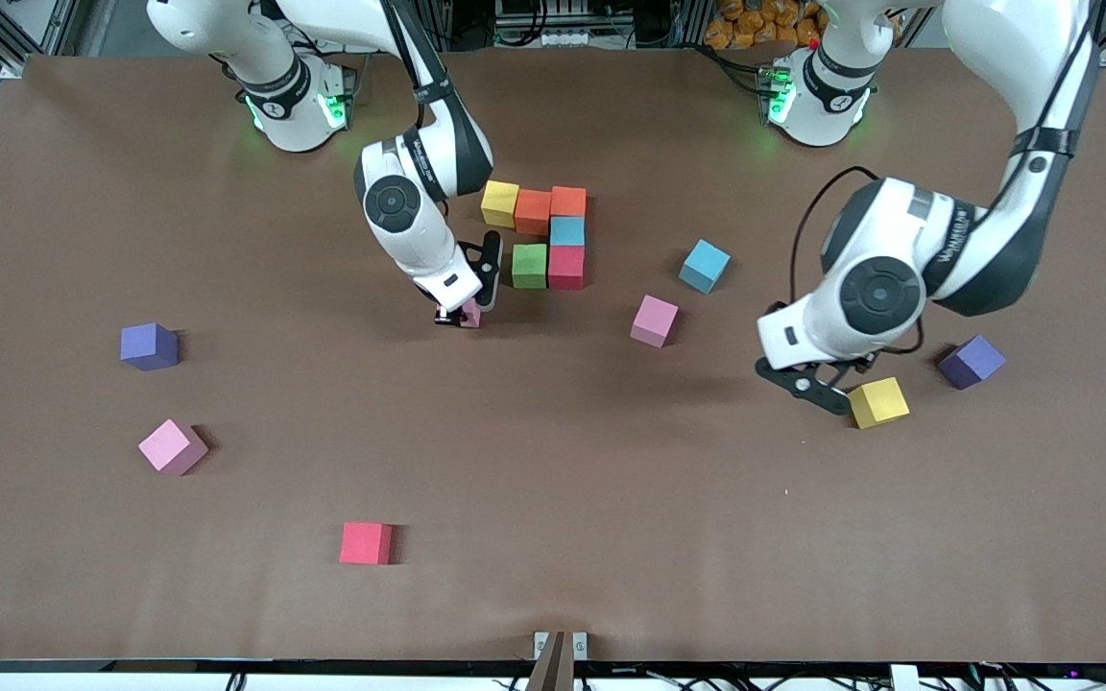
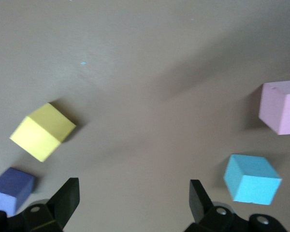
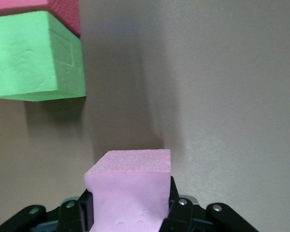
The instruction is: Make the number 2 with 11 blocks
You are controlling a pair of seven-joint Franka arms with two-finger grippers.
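Progress: six cubes are in the number 2 point(image 1: 545, 238) so far. Top row is yellow point(image 1: 499, 202), orange point(image 1: 533, 211), orange point(image 1: 568, 201). A light blue cube point(image 1: 567, 230) sits under the last orange one, at the left arm's end of the row. Third row has a red cube point(image 1: 566, 267) and a green cube point(image 1: 529, 265); its third slot, toward the right arm's end, is open.

Right tool point(image 1: 458, 315) is clamped on a pink cube point(image 3: 130, 191), held low just beside the green one, slightly nearer the front camera. Right wrist view confirms it: pink block between the fingers, green and red cubes close ahead. My read is that this block goes into the open third-row slot. It needs to seat flush against green without nudging it.

Left tool point(image 2: 130, 205) is spread wide and empty, over bare tabletop point(image 1: 611, 461) beside a loose yellow cube point(image 1: 878, 401). Probably lining up on that one next.

Remaining after the pink: one for row four, three for the bottom row. Loose stock: yellow, a second light blue cube point(image 1: 705, 265), pink point(image 1: 654, 320), pink point(image 1: 172, 446), red point(image 1: 366, 542). That's one more than needed. Two purple cubes point(image 1: 149, 345) point(image 1: 971, 361) are spare.
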